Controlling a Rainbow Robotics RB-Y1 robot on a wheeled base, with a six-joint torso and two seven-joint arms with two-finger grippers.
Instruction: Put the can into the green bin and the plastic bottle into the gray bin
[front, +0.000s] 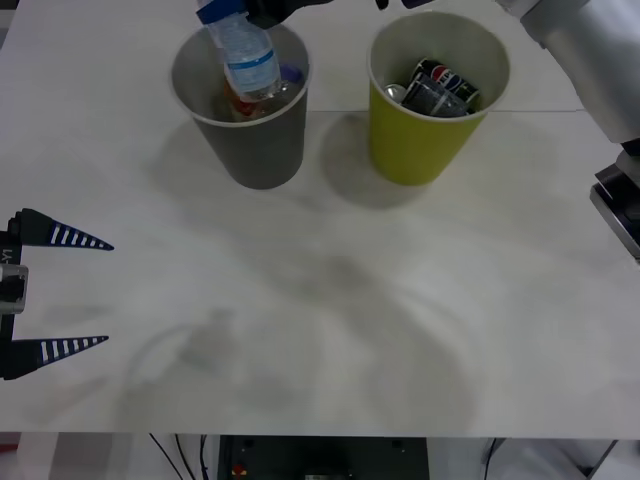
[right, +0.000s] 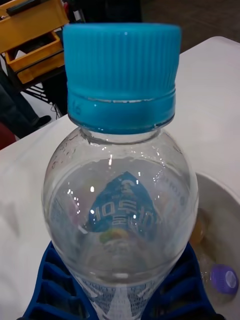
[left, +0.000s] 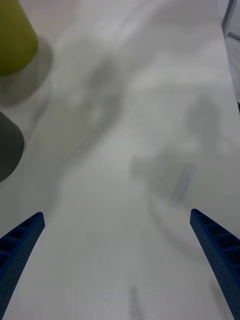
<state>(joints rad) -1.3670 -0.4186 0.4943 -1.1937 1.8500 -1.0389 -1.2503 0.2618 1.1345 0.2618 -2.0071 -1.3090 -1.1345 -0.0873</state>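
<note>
- The plastic bottle (front: 247, 55) stands tilted in the mouth of the gray bin (front: 250, 140), its lower end down inside the bin and its light-blue cap (right: 121, 75) leaning out past the far rim.
- The right gripper (right: 120, 292) is clamped on the bottle: in the right wrist view its blue ribbed fingers (right: 55, 285) press against both sides of the clear body, below the rounded shoulder.
- In the front view the right arm (front: 590, 50) reaches in from the upper right corner, and the dark shape at the bottle's neck looks like its gripper, though the top edge cuts it off.
- Inside the gray bin other bottles lie beneath: a purple cap (right: 223, 278) shows near the wall, and something orange sits just beside the clear bottle.
- The green bin (front: 425, 130) stands just beside the gray one, on its right, not touching it. Cans (front: 440, 88) lie in it, dark with red and white markings.
- The left gripper (front: 60, 292) hangs well above the white table (front: 330, 300) at the left edge, well apart from both bins, its two fingers spread wide with nothing between them.
</note>
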